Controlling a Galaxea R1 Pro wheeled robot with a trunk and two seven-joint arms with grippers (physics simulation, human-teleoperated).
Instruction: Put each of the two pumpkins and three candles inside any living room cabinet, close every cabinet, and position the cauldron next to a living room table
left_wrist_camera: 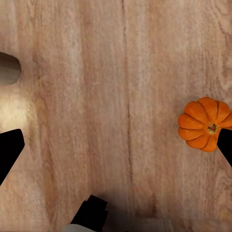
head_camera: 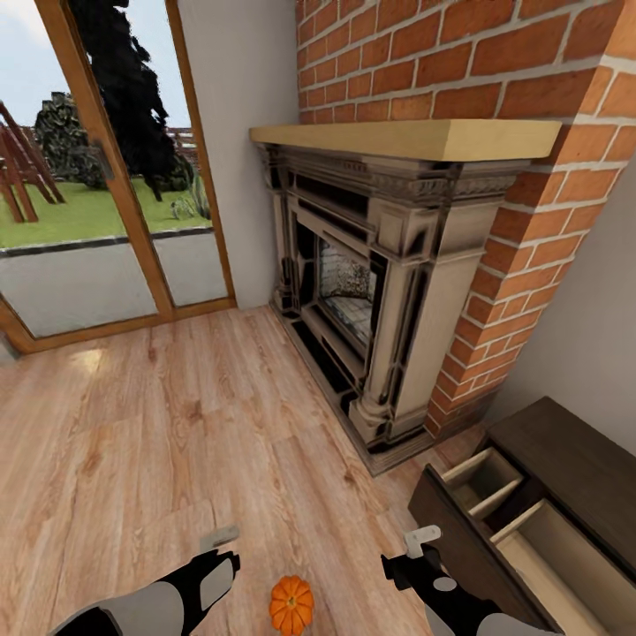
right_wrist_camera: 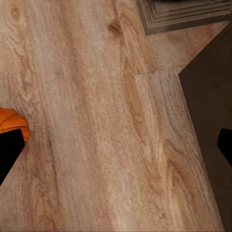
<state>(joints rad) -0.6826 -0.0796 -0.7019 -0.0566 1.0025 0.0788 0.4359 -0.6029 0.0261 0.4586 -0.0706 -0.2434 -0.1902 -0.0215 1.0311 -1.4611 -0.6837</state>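
Head view showed one pumpkin (head_camera: 291, 605) sitting upright on the wood floor (head_camera: 159, 442), between the two arms and touching neither. The left claw (head_camera: 218, 565) hovered just beside it on one side, the right claw (head_camera: 415, 552) on the other; both stood spread apart and gripped nothing, their dark fingertips wide at the picture edges in each wrist view. At the right stood the dark brown cabinet (head_camera: 565, 459) with two drawers pulled out. The nearer drawer (head_camera: 552, 552) and the farther drawer (head_camera: 484, 481) both showed pale wood interiors with nothing visible inside. The right claw hung close to the dark front of the open drawers. Behind lay a brick fireplace (head_camera: 380, 291) and a glass door (head_camera: 97, 177).

In the left wrist view the pumpkin (left_wrist_camera: 205, 124) rested stem up on the floor, beside one fingertip (left_wrist_camera: 226, 145).
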